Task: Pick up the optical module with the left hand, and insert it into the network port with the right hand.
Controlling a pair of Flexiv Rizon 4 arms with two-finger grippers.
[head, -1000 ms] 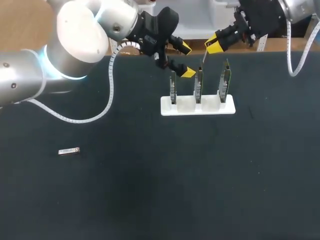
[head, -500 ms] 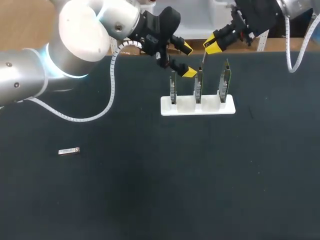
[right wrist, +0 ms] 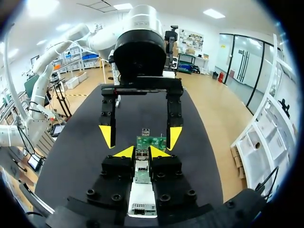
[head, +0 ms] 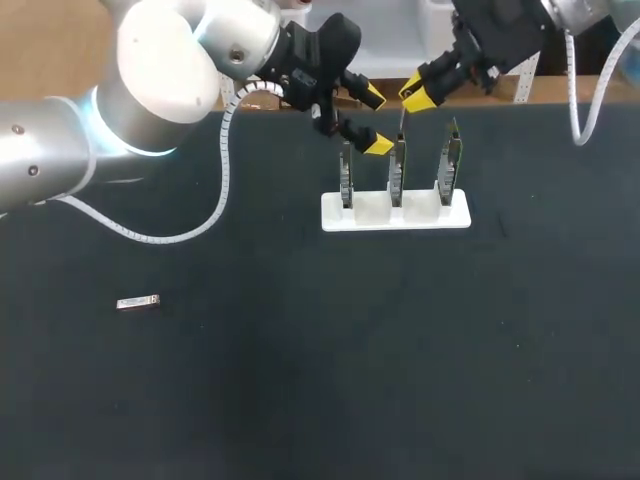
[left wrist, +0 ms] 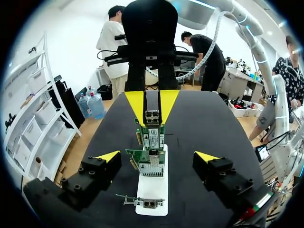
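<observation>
A slim silver optical module hangs from my right gripper, which is shut on it just above the middle of three upright network cards. In the right wrist view the module sits between the yellow tips of the right gripper, over the white rack. My left gripper stands wide open and holds nothing, beside the left card and facing the right one. From the left wrist view the left gripper looks along the row of cards at the right gripper.
The white rack stands at the back middle of the black table, the right card at its end. A second small silver module lies flat at the table's left.
My right gripper has drifted a little to the left and front with the module, closer over the middle card. The left arm has barely moved.
</observation>
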